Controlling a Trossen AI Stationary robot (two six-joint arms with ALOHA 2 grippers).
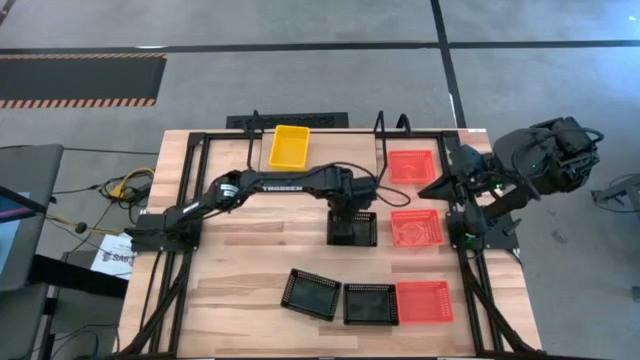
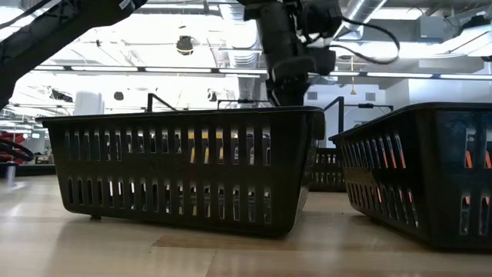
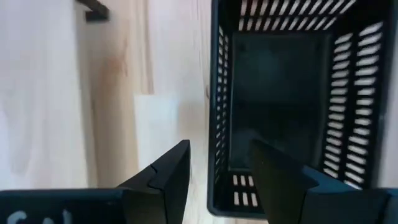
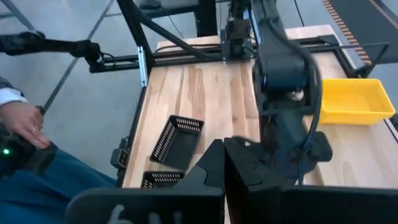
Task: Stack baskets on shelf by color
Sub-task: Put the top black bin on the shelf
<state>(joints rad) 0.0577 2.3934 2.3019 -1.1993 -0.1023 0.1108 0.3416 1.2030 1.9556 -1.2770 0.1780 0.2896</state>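
My left gripper (image 3: 220, 144) hangs open over a black basket (image 1: 356, 228) at the table's middle, pointing down. One finger (image 3: 171, 177) stands outside its side wall (image 3: 217, 106) and the other (image 3: 277, 177) inside, neither touching. My right gripper (image 4: 224, 144) is shut and holds nothing, raised at the table's right side (image 1: 432, 188). On the shelf (image 1: 340, 150) along the far edge rests a yellow basket (image 1: 290, 147), and a red basket (image 1: 411, 165) is on the table to the right of the shelf. Another red basket (image 1: 416, 228) lies on the table beside the black one.
Two black baskets (image 1: 311, 293) (image 1: 371, 303) and a red one (image 1: 424, 300) lie in a row near the front edge. Black frame rails (image 1: 190, 200) run along both table sides. A person's hand (image 4: 22, 121) shows beyond the table's near edge.
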